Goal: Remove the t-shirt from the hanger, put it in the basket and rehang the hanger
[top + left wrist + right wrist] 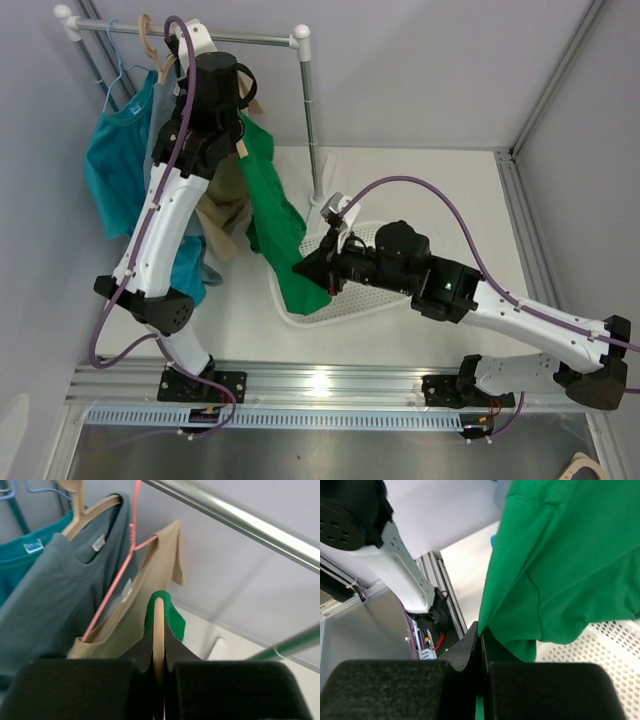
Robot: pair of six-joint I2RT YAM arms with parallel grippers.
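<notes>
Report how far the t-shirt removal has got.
Done: the left gripper is shut on the hanger, and the right gripper is shut on the lower edge of the t-shirt. In hand: freeing the cloth, it seems, since some green is still draped over the hanger's tip. Left: slide the t-shirt fully off, then release it.

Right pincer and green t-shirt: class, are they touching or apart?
Touching. The right wrist view shows the right pincer shut on the green t-shirt, its hem pinched between the closed jaws.
</notes>
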